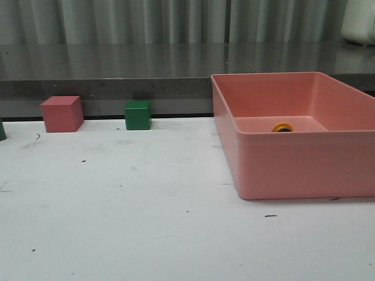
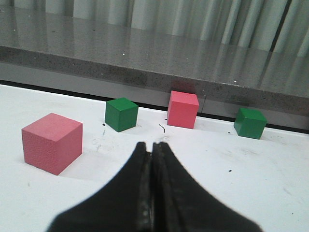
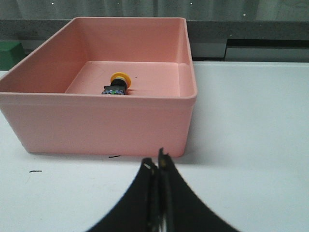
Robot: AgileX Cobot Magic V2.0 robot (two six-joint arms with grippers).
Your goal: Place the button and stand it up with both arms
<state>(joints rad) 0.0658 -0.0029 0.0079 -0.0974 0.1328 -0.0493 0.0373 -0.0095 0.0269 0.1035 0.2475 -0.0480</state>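
The button lies on its side on the floor of the pink bin, yellow cap toward the bin's far wall. In the front view only its yellow cap and a bit of its black collar show over the bin's near wall. My right gripper is shut and empty, above the white table just outside the bin's near wall. My left gripper is shut and empty, above the table in front of the cubes. Neither arm shows in the front view.
A pink cube and a green cube stand at the table's back edge, below a grey ledge. The left wrist view shows two pink cubes and two green cubes.
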